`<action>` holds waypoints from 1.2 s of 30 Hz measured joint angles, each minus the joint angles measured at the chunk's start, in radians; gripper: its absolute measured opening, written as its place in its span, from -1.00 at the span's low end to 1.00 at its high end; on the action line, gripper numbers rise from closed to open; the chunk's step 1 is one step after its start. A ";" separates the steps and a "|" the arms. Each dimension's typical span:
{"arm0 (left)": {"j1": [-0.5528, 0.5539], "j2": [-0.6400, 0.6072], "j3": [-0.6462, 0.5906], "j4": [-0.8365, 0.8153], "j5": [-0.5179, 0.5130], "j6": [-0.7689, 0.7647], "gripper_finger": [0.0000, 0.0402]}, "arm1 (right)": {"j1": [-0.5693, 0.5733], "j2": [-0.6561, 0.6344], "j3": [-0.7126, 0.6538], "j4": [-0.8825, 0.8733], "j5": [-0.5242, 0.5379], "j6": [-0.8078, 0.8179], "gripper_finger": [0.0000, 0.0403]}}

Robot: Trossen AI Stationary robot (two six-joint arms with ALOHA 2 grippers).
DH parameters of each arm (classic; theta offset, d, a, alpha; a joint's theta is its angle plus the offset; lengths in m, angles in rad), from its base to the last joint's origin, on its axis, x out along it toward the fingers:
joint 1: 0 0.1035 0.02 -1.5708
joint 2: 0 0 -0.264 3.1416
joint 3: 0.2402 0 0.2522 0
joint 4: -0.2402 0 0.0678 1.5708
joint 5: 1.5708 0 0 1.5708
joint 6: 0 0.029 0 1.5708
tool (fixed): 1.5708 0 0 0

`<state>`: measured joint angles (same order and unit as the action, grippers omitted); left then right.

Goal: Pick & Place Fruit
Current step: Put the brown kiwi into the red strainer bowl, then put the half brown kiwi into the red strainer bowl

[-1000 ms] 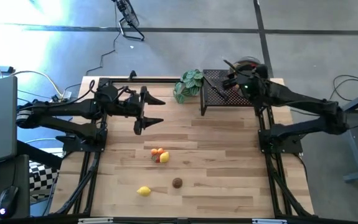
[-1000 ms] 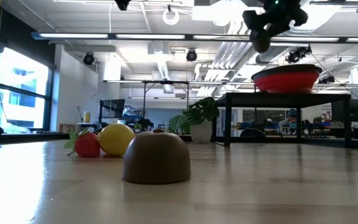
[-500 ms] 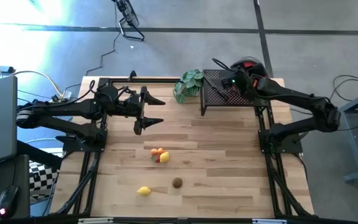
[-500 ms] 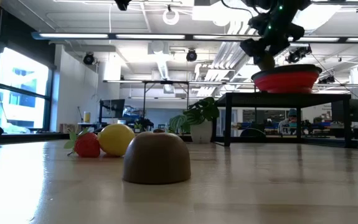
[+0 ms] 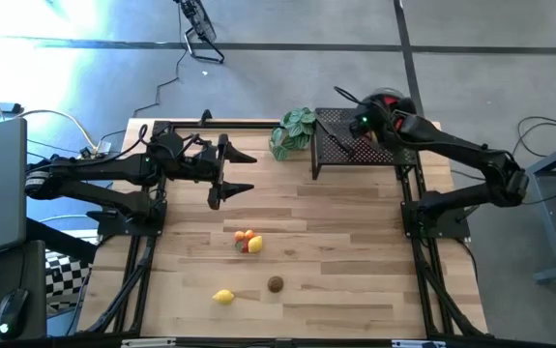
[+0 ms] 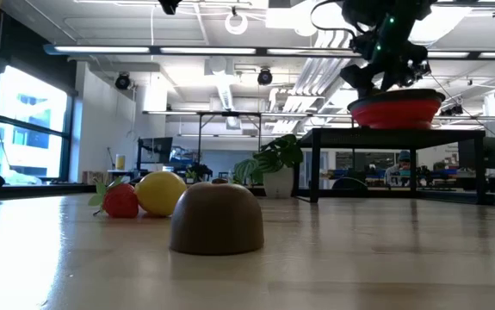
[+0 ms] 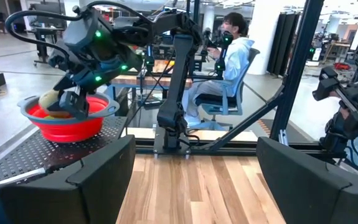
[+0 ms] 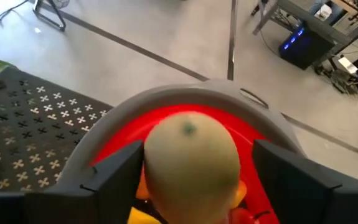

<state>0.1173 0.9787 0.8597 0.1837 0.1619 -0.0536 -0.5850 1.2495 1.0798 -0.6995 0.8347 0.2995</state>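
Right claw (image 8: 191,168) over the red bowl (image 7: 66,121) on the black perforated stand (image 5: 340,145) at the far edge of the worktop (image 5: 336,232). Its fingers stand apart on either side of a pale green fruit (image 8: 191,162), which sits in the bowl on other fruit. Whether the fingers touch it cannot be told.

Left claw (image 5: 244,172) open, holding nothing, above the worktop's left half.

On the worktop: orange-red-yellow cluster (image 5: 248,241), lemon (image 5: 223,297), brown fruit (image 5: 276,284).

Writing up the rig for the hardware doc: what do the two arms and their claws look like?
Both arms are dark, near-black, jointed tubes on black frame mounts at the table's sides. The left claw has two long tapering black fingers. The right claw sits under a bulky black wrist with green indicator lights and a looping black cable; its fingers are broad, flat and matte dark grey.
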 joint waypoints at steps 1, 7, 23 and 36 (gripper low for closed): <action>0.000 0.000 0.000 0.000 0.000 0.000 0.63 | 0.000 0.000 0.000 0.000 0.000 -0.011 0.54; 0.000 0.000 0.000 0.000 0.000 0.000 0.63 | 0.018 -0.023 0.000 0.016 0.010 -0.074 0.67; 0.000 0.000 0.000 -0.011 0.014 -0.011 0.63 | 0.246 -0.254 0.000 0.121 -0.368 -0.074 0.28; 0.000 0.001 0.000 -0.032 0.014 -0.011 0.63 | 0.440 -0.247 0.000 0.184 -0.601 -0.067 -0.20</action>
<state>0.1173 0.9794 0.8597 0.1513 0.1757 -0.0650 -0.1448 1.0027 1.0801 -0.5152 0.2334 0.2320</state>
